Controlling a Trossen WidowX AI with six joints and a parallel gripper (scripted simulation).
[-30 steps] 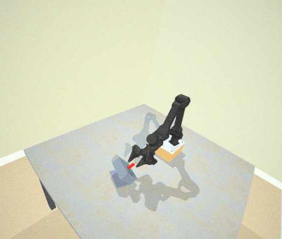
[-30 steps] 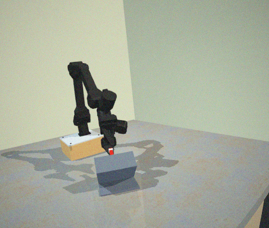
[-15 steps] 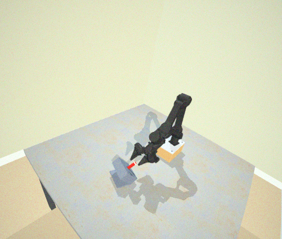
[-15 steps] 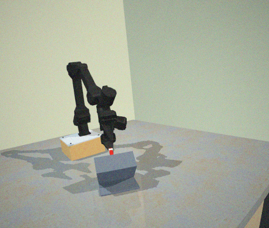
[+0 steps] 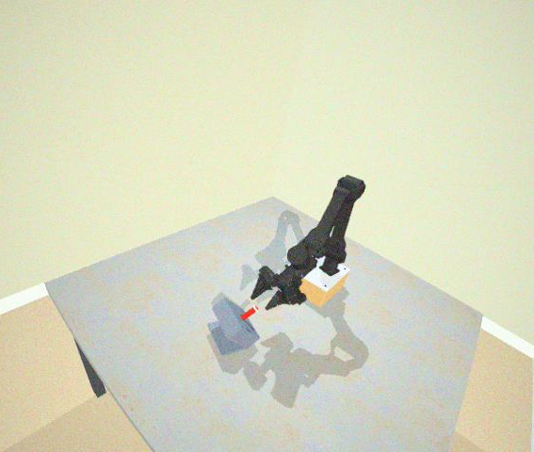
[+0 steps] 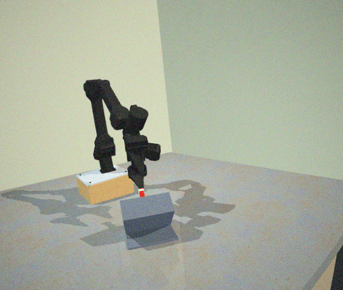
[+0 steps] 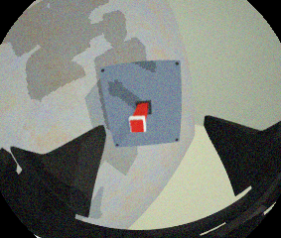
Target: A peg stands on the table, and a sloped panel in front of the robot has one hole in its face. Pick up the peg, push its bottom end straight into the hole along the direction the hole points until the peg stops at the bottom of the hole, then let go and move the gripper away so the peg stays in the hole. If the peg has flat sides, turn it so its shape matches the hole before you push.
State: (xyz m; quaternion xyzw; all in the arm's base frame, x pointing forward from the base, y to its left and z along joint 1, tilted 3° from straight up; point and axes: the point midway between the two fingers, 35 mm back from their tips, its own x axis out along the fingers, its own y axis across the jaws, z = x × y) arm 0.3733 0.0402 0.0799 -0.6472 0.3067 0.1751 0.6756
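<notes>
On the table, the panel's hole contains the red peg; the hand is open.

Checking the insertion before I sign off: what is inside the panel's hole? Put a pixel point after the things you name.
The red peg's [image 5: 249, 313] [image 6: 141, 193] [image 7: 140, 113] lower end; that end and the bottom of the hole are hidden.

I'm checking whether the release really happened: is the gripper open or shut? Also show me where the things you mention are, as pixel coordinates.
Open: the gripper's [image 5: 259, 303] [image 7: 155, 124] fingers stand wide apart, and the red peg [image 5: 249, 313] [image 7: 141, 113] sticks out of the panel [image 5: 230, 323] [image 7: 160, 84], untouched by them.
</notes>
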